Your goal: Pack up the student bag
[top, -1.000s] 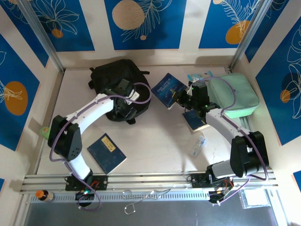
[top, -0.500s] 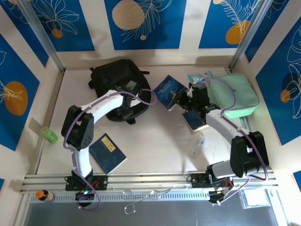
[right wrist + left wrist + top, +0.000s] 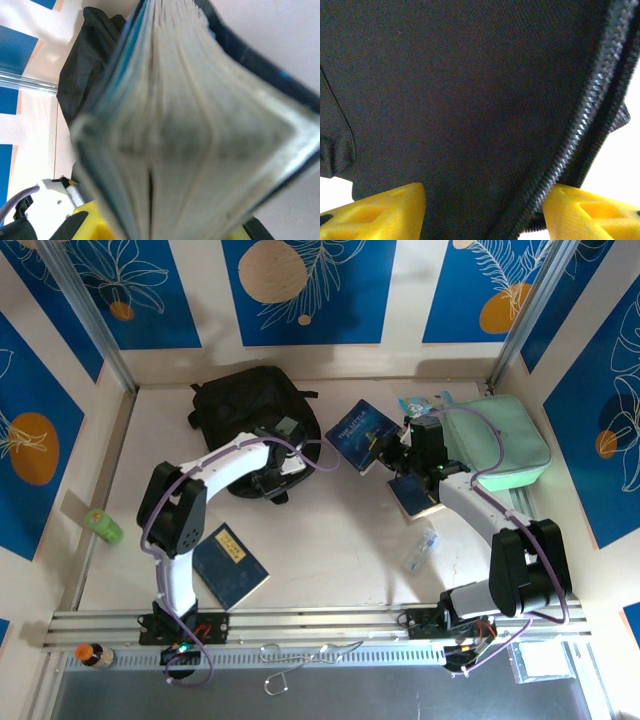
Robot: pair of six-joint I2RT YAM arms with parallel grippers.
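The student bag (image 3: 243, 412), a large black backpack, lies at the back left of the table. My left gripper (image 3: 281, 468) is at its near right edge. In the left wrist view the bag's black fabric (image 3: 470, 90) and a zipper line (image 3: 580, 130) fill the gap between the yellow fingers (image 3: 385, 210), so my left gripper (image 3: 484, 202) is closing on the bag. My right gripper (image 3: 386, 452) is shut on a dark blue book (image 3: 358, 430), which it holds tilted just right of the bag. The book's page edges (image 3: 190, 125) face the right wrist camera, with the bag (image 3: 85, 60) behind them.
A second blue book (image 3: 230, 565) lies near the left arm's base and a third (image 3: 416, 496) under the right arm. A mint-green zip case (image 3: 503, 443) sits at the right wall. A small clear bottle (image 3: 420, 548) and a green bottle (image 3: 102, 525) lie on the table.
The left arm swung its elbow inward and its gripper came down at the bag's near edge, with its jaws narrowing onto the fabric. The right arm and its book have stayed put.
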